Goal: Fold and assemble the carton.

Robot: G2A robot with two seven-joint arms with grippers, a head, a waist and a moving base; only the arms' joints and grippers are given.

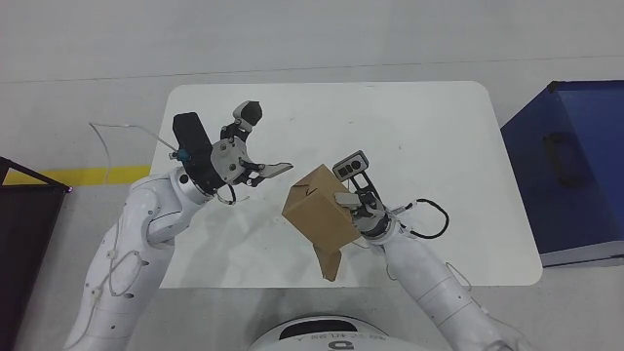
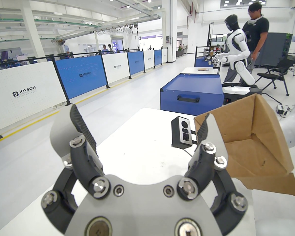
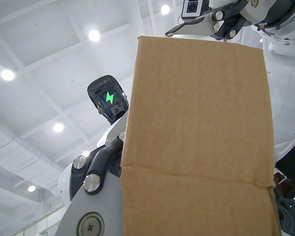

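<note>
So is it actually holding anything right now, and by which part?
Yes: the right gripper clamps the cardboard box by one side wall. The left gripper is open and empty.

Brown corrugated cardboard carton (image 1: 314, 213) was partly erected: side walls squared up, one end open with the inside visible, one flap hanging loose toward the near edge of the white table (image 1: 439, 136). It was tilted, clamped in the right gripper (image 1: 344, 202).
</note>
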